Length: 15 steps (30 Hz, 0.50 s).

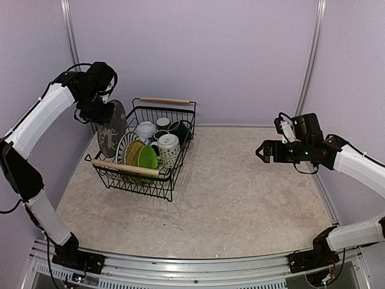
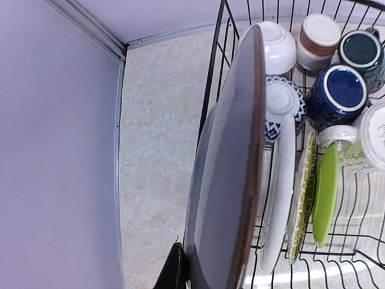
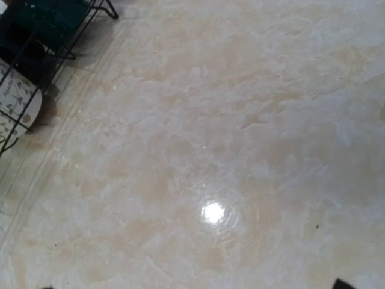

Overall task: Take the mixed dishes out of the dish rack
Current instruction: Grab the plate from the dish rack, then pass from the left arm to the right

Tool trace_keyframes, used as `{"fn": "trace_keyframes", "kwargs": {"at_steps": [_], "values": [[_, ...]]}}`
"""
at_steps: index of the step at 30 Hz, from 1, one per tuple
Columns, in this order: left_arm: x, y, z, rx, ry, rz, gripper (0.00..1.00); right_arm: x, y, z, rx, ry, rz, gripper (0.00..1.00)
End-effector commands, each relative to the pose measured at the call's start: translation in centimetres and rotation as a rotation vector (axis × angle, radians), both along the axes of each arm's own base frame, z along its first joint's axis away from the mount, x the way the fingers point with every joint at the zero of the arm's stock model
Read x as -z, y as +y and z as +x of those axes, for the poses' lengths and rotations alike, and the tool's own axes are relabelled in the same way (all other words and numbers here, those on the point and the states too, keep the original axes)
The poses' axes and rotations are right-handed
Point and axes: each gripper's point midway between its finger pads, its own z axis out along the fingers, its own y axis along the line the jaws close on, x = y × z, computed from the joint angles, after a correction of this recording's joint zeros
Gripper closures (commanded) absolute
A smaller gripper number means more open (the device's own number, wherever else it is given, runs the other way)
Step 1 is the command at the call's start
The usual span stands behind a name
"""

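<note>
Grey plate (edge-on) in left gripper

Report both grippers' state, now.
Left gripper: closed, holding the grey plate.
Right gripper: open, empty.

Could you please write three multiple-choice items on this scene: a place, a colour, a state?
1. The left gripper holds the grey plate where?
A. the dish rack's left edge
B. its right corner
C. under it
2. The rightmost upright plate in the rack is?
A. red
B. lime green
C. blue
3. The right gripper is?
A. clamping a mug
B. open above the table
C. inside the rack
1A, the top view shows it; 2B, the left wrist view shows it; 3B, its fingers are apart, holding nothing.
</note>
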Motion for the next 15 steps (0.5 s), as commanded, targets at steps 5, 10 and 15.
{"fn": "trace_keyframes", "kwargs": {"at_steps": [5, 10, 15], "values": [[-11.5, -2.3, -3.0, 0.082, -0.324, -0.339, 1.00, -0.4, 3.0, 1.1, -0.005, -0.008, 0.047, 0.02], [-14.7, -6.1, -5.1, 0.263, -0.405, -0.602, 1.00, -0.9, 6.2, 1.9, -0.012, -0.026, 0.151, 0.01], [-17.1, -8.0, -6.6, 0.346, -0.462, -0.796, 1.00, -3.1, 10.5, 1.9, -0.081, -0.074, 0.272, 0.00]]}}
